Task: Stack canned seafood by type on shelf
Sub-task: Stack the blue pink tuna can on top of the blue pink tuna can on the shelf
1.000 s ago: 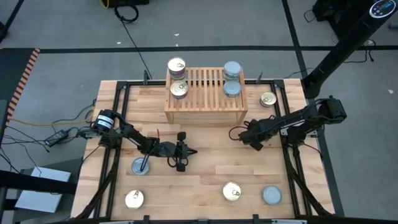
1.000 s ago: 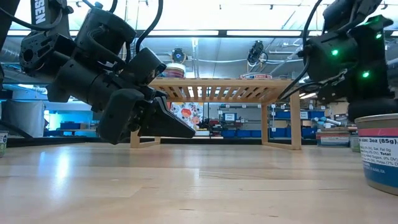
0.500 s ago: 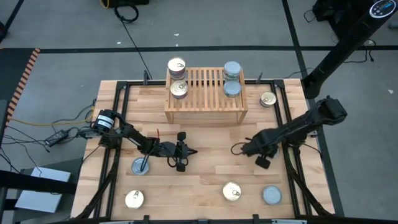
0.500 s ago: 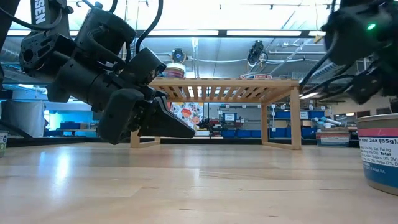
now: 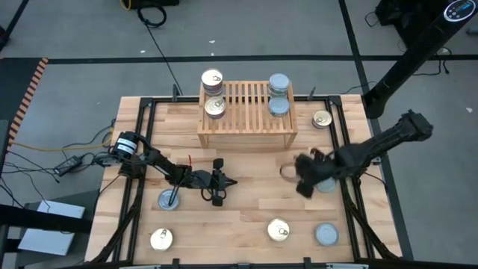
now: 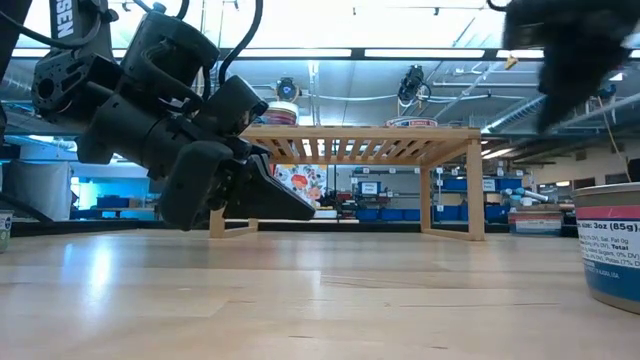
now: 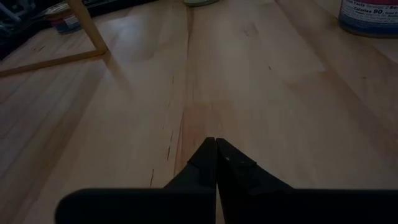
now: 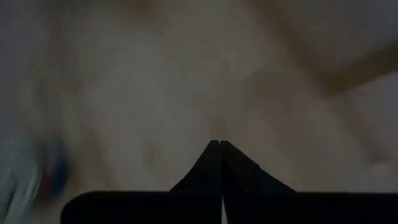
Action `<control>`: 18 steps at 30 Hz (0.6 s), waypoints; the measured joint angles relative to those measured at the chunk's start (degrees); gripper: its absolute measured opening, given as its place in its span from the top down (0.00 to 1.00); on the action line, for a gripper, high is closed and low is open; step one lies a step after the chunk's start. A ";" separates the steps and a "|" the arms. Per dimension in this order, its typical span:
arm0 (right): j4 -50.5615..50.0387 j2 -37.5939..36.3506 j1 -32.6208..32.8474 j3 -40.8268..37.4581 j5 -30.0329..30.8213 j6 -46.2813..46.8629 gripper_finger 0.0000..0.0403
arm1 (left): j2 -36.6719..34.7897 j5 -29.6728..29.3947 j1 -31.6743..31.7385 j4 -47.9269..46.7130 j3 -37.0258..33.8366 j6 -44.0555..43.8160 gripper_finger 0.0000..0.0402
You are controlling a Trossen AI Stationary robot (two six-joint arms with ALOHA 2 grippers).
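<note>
The shelf [image 5: 246, 112] was seen at the far middle of the table [image 5: 246, 217], with two gold-topped tins [image 5: 213, 91] stacked at its left end and two silver-topped tins [image 5: 278, 93] at its right end. Loose tins were spread over the planks: a gold tin [image 5: 322, 119] just right of the shelf, a silver tin [image 5: 169, 199] beside the left arm, a gold tin [image 5: 161, 239] at the near left, and a gold tin [image 5: 278, 230] and silver tin [image 5: 326, 235] at the near right. In the low view, a labelled tin [image 6: 608, 245] stood at the right edge, and the shelf was partly hidden behind the left arm.

The left gripper [image 5: 233, 182] was held low over the middle of the table, its arm stretched out from the left edge, fingers [image 7: 214, 163] pressed together and empty. The right gripper [image 5: 299, 173] was placed in front of the shelf's right end, its arm reaching in from the right edge; it was blurred, but its fingers [image 8: 221, 163] were seen closed on nothing. A pale round shape under the right arm was possibly another tin.
</note>
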 joint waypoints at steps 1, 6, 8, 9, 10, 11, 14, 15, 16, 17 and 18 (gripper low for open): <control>-0.49 -1.49 -2.05 0.00 2.21 0.88 1.00 | 0.00 0.01 0.00 0.00 0.00 -0.18 0.99; -2.13 -8.87 -16.17 0.00 7.65 0.08 1.00 | 0.00 0.00 0.01 0.00 0.00 -0.74 0.99; -1.80 -11.06 -22.84 0.00 7.80 -2.77 1.00 | 0.00 0.01 0.00 0.00 0.00 -0.74 0.99; -1.71 -11.87 -26.05 0.00 7.82 -4.39 1.00 | 0.00 0.01 0.00 0.00 0.00 -0.74 0.99; -1.61 -12.47 -29.18 0.00 7.80 -6.14 1.00 | 0.00 0.00 0.01 0.00 0.00 -0.74 0.99; -1.49 -12.86 -32.13 0.00 7.80 -7.87 1.00 | 0.00 0.00 0.01 0.01 0.00 -0.75 0.99; -1.45 -12.88 -40.06 0.00 7.70 -12.86 1.00 | 0.00 0.00 0.02 0.04 0.00 -0.83 0.99; -1.47 -12.69 -42.32 0.00 7.69 -14.51 1.00 | 0.00 0.01 0.00 0.06 0.00 -0.83 0.99; -1.47 -12.54 -44.51 0.00 7.68 -16.07 1.00 | 0.00 0.00 0.01 0.07 0.00 -0.83 0.99; -1.49 -12.34 -46.64 0.00 7.67 -17.27 1.00 | 0.00 -0.01 0.02 0.07 0.00 -0.83 0.99; -1.57 -12.23 -48.74 0.00 7.60 -18.40 1.00 | 0.00 -0.01 0.00 0.09 0.00 -0.83 0.99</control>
